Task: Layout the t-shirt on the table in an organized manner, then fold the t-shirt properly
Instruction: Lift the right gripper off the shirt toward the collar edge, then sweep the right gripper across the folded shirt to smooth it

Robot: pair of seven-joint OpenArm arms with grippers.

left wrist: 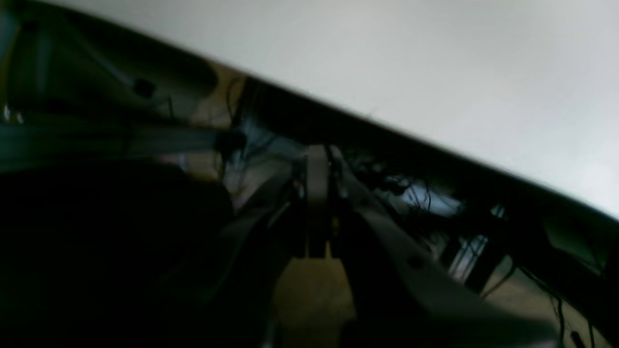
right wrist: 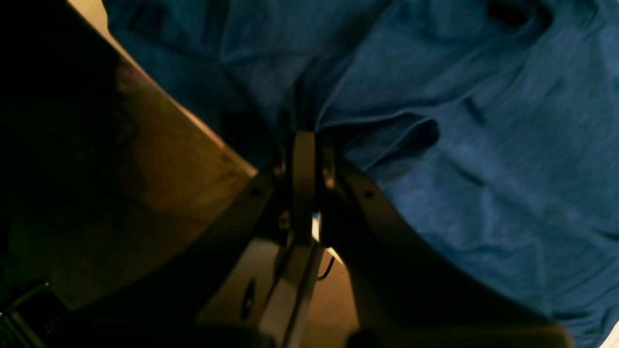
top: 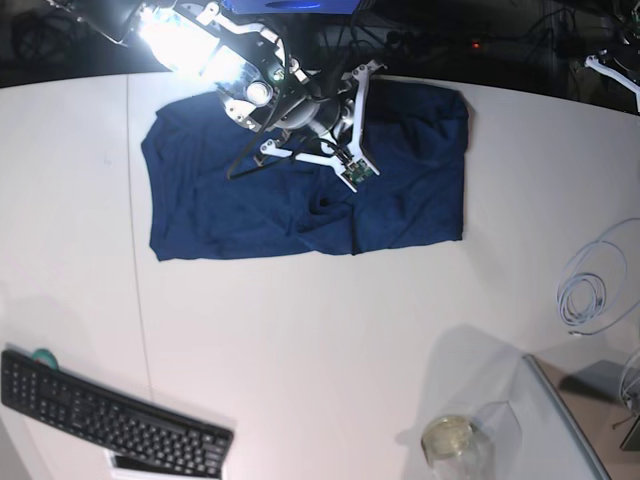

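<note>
The dark navy t-shirt (top: 250,200) lies spread and wrinkled at the far side of the white table (top: 330,350), with a small bunched fold near its middle. My right arm (top: 300,115) hangs over the shirt's upper middle. In the right wrist view my right gripper (right wrist: 302,137) is shut on a raised fold of the t-shirt (right wrist: 483,169). My left gripper (left wrist: 317,166) is shut with nothing in it, off the table past its edge, the table (left wrist: 435,58) filling the upper right. Only a white tip of the left arm (top: 612,70) shows at the base view's top right.
A black keyboard (top: 110,415) lies at the front left. A coiled white cable (top: 590,285) sits at the right edge. A small glass jar (top: 448,438) stands beside a grey glass-edged stand (top: 575,425) at the front right.
</note>
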